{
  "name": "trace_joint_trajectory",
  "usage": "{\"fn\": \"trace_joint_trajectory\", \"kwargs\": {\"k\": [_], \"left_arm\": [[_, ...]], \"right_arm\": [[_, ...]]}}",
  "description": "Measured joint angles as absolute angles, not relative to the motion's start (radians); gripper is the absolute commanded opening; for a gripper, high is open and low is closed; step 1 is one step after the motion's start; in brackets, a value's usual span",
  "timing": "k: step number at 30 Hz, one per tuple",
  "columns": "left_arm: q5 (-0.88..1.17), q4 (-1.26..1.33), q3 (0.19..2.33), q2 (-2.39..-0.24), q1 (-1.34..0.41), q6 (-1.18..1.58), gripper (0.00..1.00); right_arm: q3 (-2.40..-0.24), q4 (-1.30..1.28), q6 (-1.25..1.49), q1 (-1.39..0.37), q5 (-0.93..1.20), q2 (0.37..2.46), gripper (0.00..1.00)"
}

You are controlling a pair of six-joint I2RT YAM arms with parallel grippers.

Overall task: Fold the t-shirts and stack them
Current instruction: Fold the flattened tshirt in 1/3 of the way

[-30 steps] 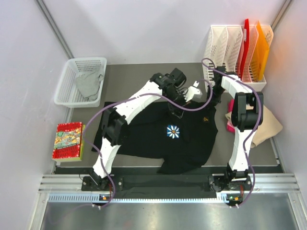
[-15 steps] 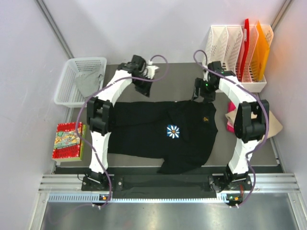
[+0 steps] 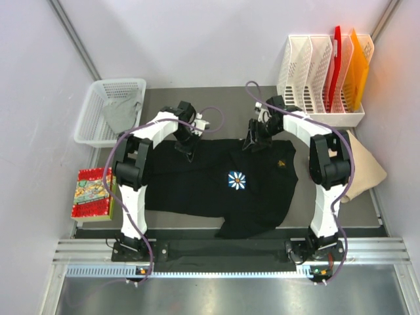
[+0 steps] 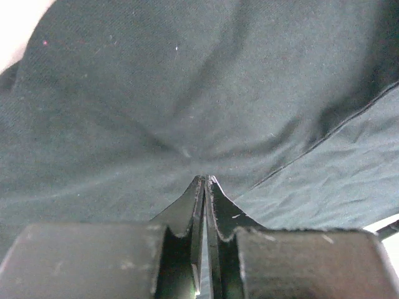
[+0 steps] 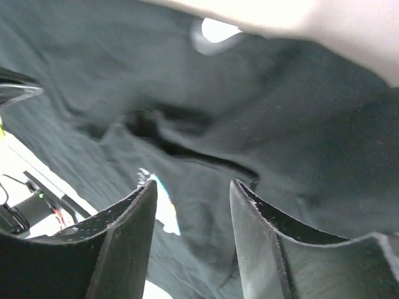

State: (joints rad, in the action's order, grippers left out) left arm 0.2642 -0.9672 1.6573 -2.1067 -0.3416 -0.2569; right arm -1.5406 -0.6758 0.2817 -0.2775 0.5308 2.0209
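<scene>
The black t-shirt (image 3: 216,187) lies spread on the table with its daisy print (image 3: 236,180) and gold mark (image 3: 281,163) facing up. My left gripper (image 3: 183,144) is at the shirt's far edge, left of the collar. In the left wrist view it (image 4: 204,179) is shut, and the black cloth (image 4: 187,112) puckers at its tips. My right gripper (image 3: 252,142) is at the far edge near the collar. It (image 5: 193,190) is open just above the black cloth (image 5: 299,149), and the daisy print (image 5: 163,212) shows beside its left finger. A grey t-shirt (image 3: 122,115) lies in the basket. A tan t-shirt (image 3: 362,164) lies at the right.
A white mesh basket (image 3: 98,128) stands at the back left. A red patterned packet (image 3: 92,193) lies at the left edge. White, red and orange file racks (image 3: 325,72) stand at the back right. Purple cables loop off both arms.
The left gripper swung from back centre out to the left, then down onto the shirt's far edge. The right gripper moved from the back right in towards the collar. The shirt's top now lies flatter.
</scene>
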Motion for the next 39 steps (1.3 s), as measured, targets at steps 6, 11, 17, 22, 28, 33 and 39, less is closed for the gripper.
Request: {"fn": "trace_joint_trajectory", "kwargs": {"k": [6, 11, 17, 22, 28, 33, 39], "left_arm": [[0.262, -0.961, 1.652, -2.101, -0.342, -0.257, 0.08], [0.261, -0.957, 1.652, -2.101, -0.341, -0.256, 0.08], [0.268, -0.958, 1.652, -2.101, -0.342, -0.256, 0.08], [0.271, -0.958, 1.652, -2.101, -0.342, -0.256, 0.08], [0.276, -0.957, 1.652, -2.101, -0.342, -0.255, 0.09], [0.280, -0.957, 1.652, -2.101, -0.342, -0.251, 0.09], [0.280, -0.957, 1.652, -2.100, -0.342, -0.252, 0.09]], "right_arm": [[-1.492, -0.668, 0.284, -0.278, 0.552, 2.053, 0.49], [-1.454, -0.637, 0.281, -0.278, 0.559, 2.053, 0.51], [-1.446, -0.637, 0.276, -0.274, 0.560, 2.049, 0.59], [-1.446, -0.639, 0.271, -0.267, 0.562, 2.049, 0.59], [-1.446, -0.641, 0.262, -0.233, 0.542, 2.049, 0.59], [-1.446, -0.643, 0.263, -0.218, 0.546, 2.049, 0.58], [-1.446, -0.642, 0.263, -0.223, 0.546, 2.049, 0.56]]}}
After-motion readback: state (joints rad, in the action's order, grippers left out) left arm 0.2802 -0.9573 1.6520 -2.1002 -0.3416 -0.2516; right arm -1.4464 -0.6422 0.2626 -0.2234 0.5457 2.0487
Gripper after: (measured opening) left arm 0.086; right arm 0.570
